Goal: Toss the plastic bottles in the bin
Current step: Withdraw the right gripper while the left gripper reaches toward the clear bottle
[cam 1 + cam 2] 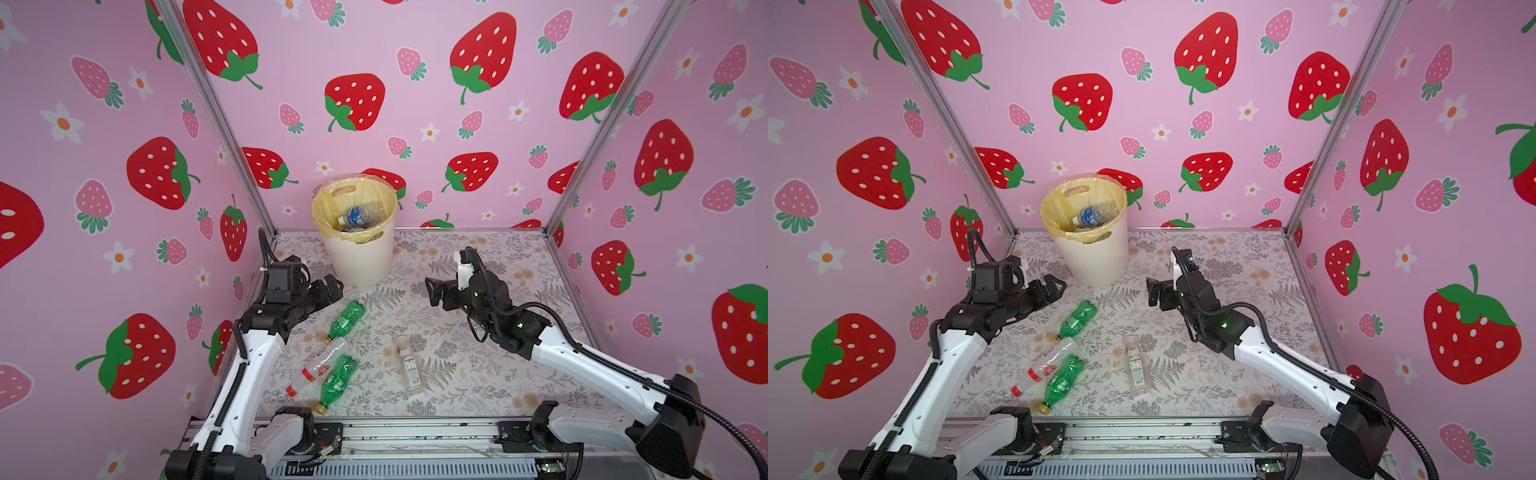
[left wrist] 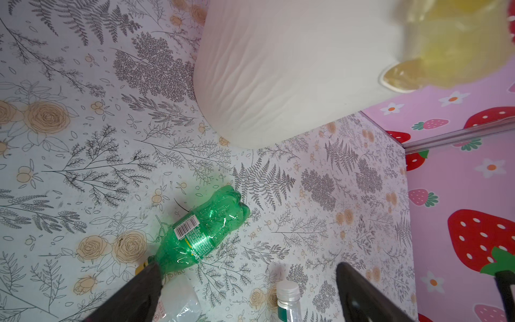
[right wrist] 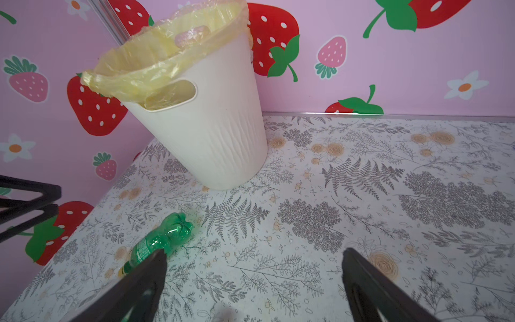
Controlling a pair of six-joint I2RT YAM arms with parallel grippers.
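With left fingers (image 2: 133,295) and right fingers (image 3: 370,287) spread empty, the green bottle (image 2: 203,231) just beyond the left ones is judged light, crushable, best gripped mid-body.

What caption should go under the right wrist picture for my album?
Right gripper, fingers apart, faces the cream bin and a green bottle lying on the flowery table.
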